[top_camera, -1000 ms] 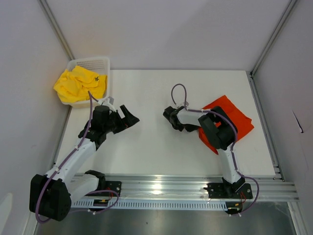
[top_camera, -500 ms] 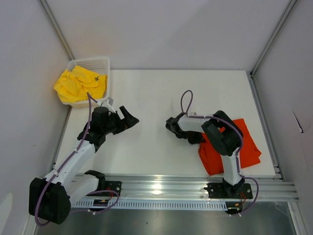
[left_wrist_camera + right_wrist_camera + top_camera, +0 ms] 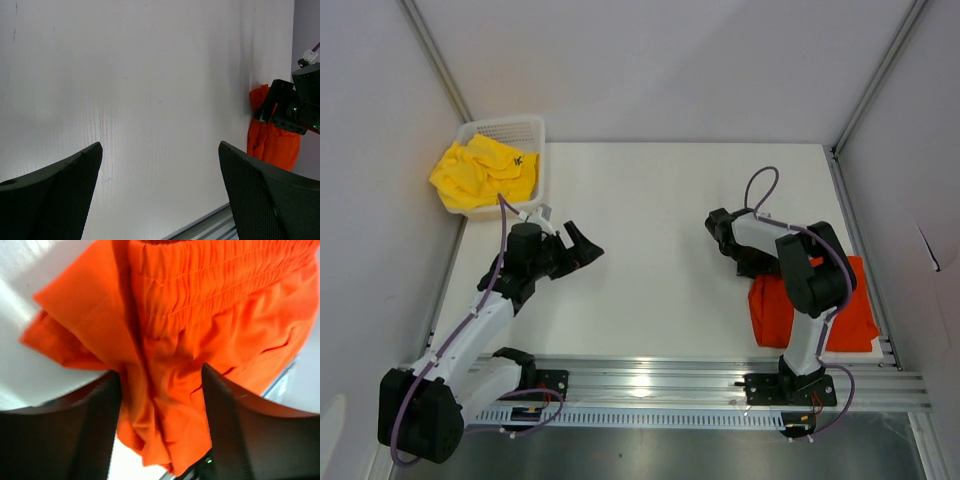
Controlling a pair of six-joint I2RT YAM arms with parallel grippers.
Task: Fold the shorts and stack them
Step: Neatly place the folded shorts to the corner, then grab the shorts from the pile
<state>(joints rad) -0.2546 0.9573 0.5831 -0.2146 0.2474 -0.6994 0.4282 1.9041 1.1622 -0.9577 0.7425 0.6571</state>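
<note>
Your orange shorts (image 3: 810,315) lie folded, right claw (image 3: 157,385) parted over them; yellow shorts (image 3: 480,172) unfolded in basket (image 3: 510,125); left claw (image 3: 586,245) wide, empty.

A robotics lab test cell is shown. A plain white table (image 3: 650,200) is enclosed by bare white panel walls (image 3: 650,70) framed in aluminium struts (image 3: 432,55). 2 robot arms, the left arm (image 3: 480,310) and the right arm (image 3: 810,280), are bolted to a slotted metal rail (image 3: 650,385) at the near edge, with purple cables (image 3: 760,185) left exposed.
</note>
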